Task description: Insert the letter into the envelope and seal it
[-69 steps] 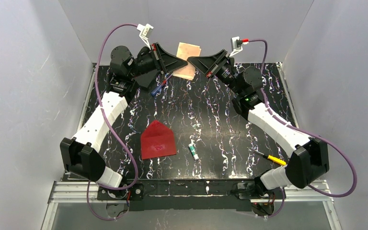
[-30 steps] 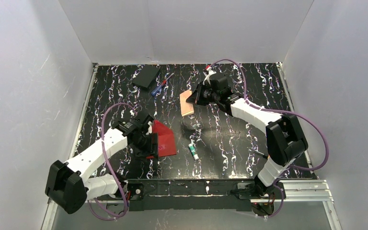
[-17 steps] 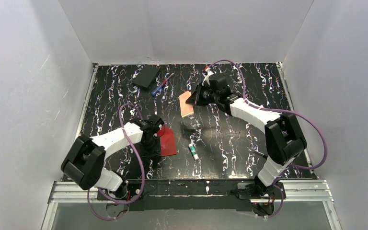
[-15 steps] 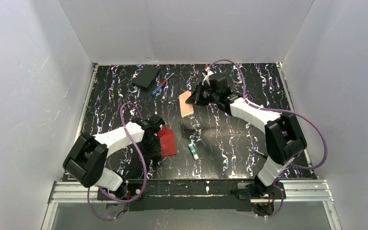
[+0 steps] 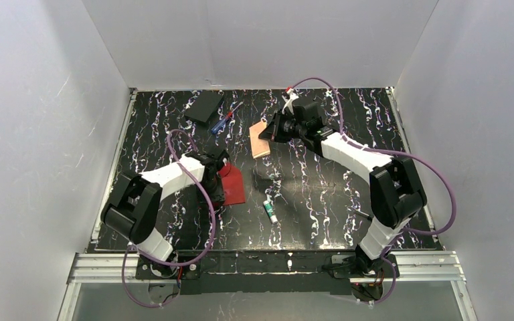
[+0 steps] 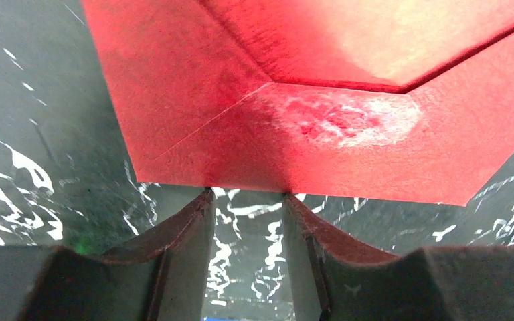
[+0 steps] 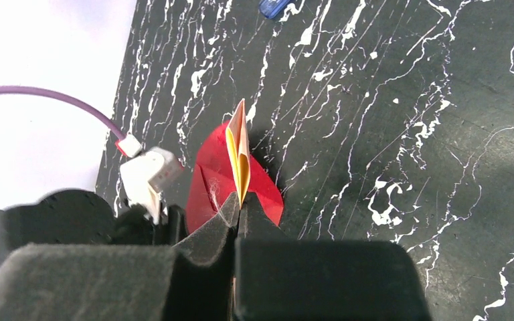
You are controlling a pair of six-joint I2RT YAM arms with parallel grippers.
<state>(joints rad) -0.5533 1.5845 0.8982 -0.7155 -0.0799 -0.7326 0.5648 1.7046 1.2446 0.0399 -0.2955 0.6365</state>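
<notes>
The right gripper (image 7: 237, 208) is pinched tight on the letter (image 5: 260, 139) and holds it up over the far middle of the tabletop (image 5: 321, 194), so this is the get-ready step. The envelope (image 5: 233, 186) lies flat a little nearer the front edge than the back, left of the middle. The left gripper (image 6: 244, 200) is at its edge, fingers a little apart, nothing between them. Next, I think, the envelope must be held steady and open so the letter slides in.

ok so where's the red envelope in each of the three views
top external: envelope left of centre, slightly below middle.
left wrist: envelope fills the upper picture, just beyond the left gripper's jaws.
right wrist: envelope low centre, behind the held letter.
shared landmark: black marbled table.
</notes>
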